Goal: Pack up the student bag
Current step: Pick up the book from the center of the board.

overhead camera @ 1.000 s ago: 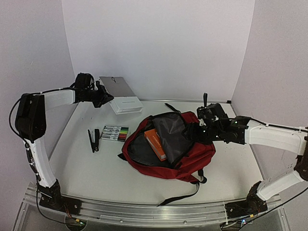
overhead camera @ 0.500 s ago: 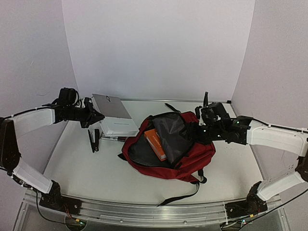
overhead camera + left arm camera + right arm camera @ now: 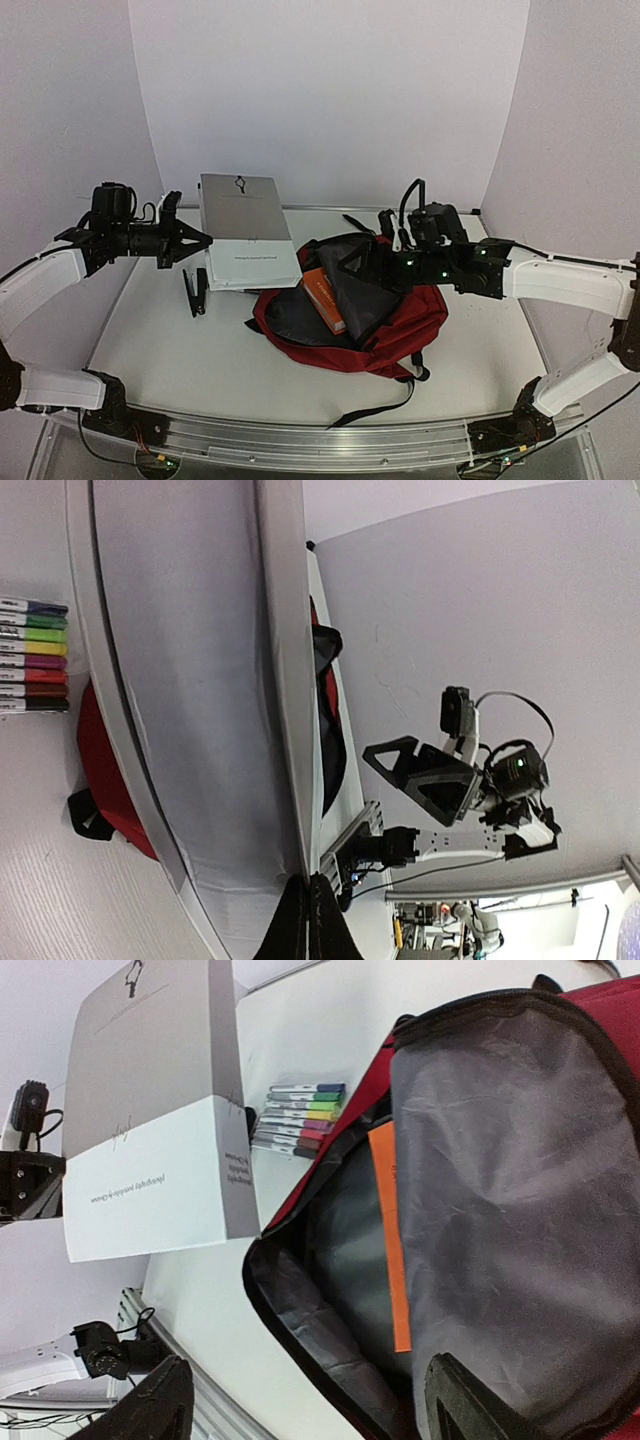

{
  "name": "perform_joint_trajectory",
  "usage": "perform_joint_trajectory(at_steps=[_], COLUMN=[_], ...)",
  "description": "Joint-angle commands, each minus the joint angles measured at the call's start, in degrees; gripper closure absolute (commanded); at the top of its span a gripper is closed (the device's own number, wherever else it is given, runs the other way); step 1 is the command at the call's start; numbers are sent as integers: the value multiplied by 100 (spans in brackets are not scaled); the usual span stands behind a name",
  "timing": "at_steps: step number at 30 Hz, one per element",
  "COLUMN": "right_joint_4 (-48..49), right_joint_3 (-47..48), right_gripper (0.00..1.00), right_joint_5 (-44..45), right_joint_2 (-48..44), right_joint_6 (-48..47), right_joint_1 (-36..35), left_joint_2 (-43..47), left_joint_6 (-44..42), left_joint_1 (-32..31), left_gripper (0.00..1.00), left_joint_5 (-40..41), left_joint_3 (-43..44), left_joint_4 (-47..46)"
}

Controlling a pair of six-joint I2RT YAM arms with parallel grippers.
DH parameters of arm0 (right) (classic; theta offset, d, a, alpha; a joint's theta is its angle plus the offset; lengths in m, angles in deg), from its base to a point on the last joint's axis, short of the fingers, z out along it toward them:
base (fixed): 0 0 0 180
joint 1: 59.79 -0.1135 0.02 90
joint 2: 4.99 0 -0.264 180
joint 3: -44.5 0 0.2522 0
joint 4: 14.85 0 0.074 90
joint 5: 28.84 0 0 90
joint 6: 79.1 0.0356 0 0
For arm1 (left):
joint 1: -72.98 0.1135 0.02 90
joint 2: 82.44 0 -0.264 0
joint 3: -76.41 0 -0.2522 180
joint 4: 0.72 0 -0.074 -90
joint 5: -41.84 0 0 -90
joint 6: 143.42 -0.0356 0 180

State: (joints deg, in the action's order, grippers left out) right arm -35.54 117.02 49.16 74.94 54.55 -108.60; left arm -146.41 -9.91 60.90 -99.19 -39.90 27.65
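The red student bag (image 3: 400,330) lies open in the middle of the table, its grey lining (image 3: 500,1160) showing. An orange book (image 3: 322,298) stands inside it, also seen in the right wrist view (image 3: 390,1240). My left gripper (image 3: 197,243) is shut on the edge of a grey and white book (image 3: 248,235) and holds it in the air, left of the bag. The left wrist view shows the fingertips (image 3: 300,925) pinched on the book (image 3: 190,680). My right gripper (image 3: 358,260) hovers open over the bag's mouth, jaws wide apart (image 3: 315,1405).
A row of coloured markers (image 3: 300,1118) lies on the table under the held book, also in the left wrist view (image 3: 30,655). A black clip-like tool (image 3: 195,290) lies left of the bag. White walls close in the back and both sides.
My left arm has lifted the grey and white book off the back of the table and carried it nearer, over the markers. My right gripper has moved left over the bag's opening.
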Motion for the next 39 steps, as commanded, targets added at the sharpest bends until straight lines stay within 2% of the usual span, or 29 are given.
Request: perform_joint_trajectory(at_steps=[1,7,9,15,19,25,31,33,36,39], right_joint_4=[1003,1712,1803,1906,2637,4042,4542,4636,4738,4742], right_joint_3=[266,301,311,149,-184,-577,-769,-843,-924,-942], right_gripper=[15,2,2,2,3,28,56,62,65,69], right_joint_5=[-794,-1441,-1515,-1512,-1828,-2383,-2436,-2335,-2122,-1906], right_joint_2=[201,457,499,471,363,269,154,68,-87,-225], right_joint_6=[104,315,340,565,938,1645,1935,1991,1962,1838], right_joint_1=[-18,-20,-15,40,70,70,72,73,69,68], left_joint_2=[289,209,147,216,200,110,6,7,29,116], left_joint_6=[-557,-809,-800,-516,-435,-356,-320,-297,-234,-149], left_joint_1=[-218,-1120,-1372,-1534,-1544,-1584,-1587,-1587,-1586,-1588], left_gripper=[100,100,100,100,100,100,100,99,88,69], left_joint_5=[-1194,-1399,-1478,-1694,-1845,-1999,-1798,-1571,-1107,-645], left_joint_3=[51,228,279,224,246,311,367,338,257,115], left_joint_4=[-216,-185,-298,-866,-932,-943,-968,-1017,-1105,-1267])
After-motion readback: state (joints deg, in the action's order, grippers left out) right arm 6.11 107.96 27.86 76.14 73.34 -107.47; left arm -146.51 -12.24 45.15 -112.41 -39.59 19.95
